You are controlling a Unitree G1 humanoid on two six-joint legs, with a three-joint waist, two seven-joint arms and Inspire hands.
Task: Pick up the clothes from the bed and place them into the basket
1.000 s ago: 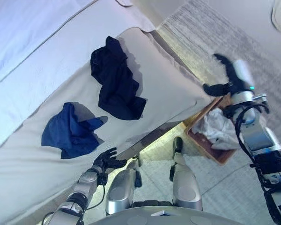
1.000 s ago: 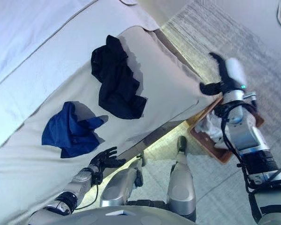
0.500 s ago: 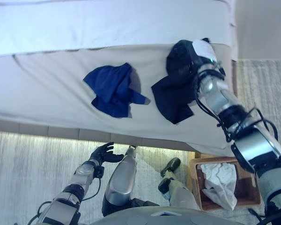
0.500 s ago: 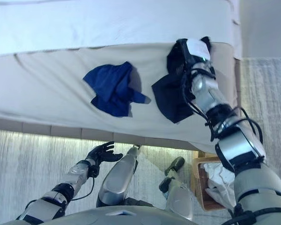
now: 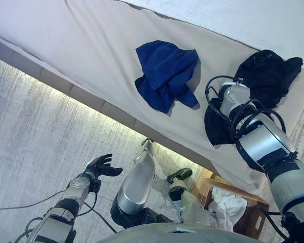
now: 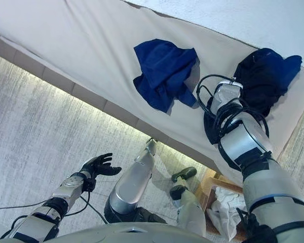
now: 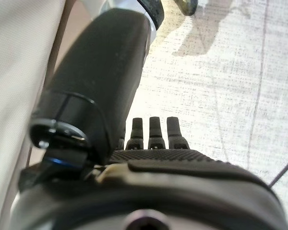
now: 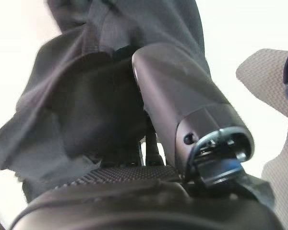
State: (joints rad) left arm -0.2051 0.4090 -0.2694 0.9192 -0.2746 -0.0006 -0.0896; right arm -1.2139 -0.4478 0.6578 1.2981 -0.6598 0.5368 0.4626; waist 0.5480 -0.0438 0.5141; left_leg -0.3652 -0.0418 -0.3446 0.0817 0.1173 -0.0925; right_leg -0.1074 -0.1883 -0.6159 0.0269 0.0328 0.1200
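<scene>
A black garment [image 5: 269,75] and a blue garment [image 5: 164,75] lie on the bed's beige cover [image 5: 91,45]. My right arm reaches onto the bed, and my right hand [image 8: 180,96] lies in the black garment's folds [image 8: 81,105], its thumb resting on the cloth. The blue garment lies apart, to its left. My left hand [image 5: 100,166] is open and empty, low over the carpet beside the bed; it also shows in the left wrist view [image 7: 153,132]. A brown basket [image 5: 254,215] on the floor at lower right holds a white cloth [image 5: 225,205].
The bed's edge [image 5: 106,109] runs diagonally across the view, with a lit strip under it. Grey patterned carpet [image 5: 35,126] covers the floor to the left. A white duvet [image 5: 253,20] lies further back on the bed.
My right hand has moved from above the basket onto the black garment on the bed and stays there. The camera has swung, so the whole view has shifted. The left hand stays low.
</scene>
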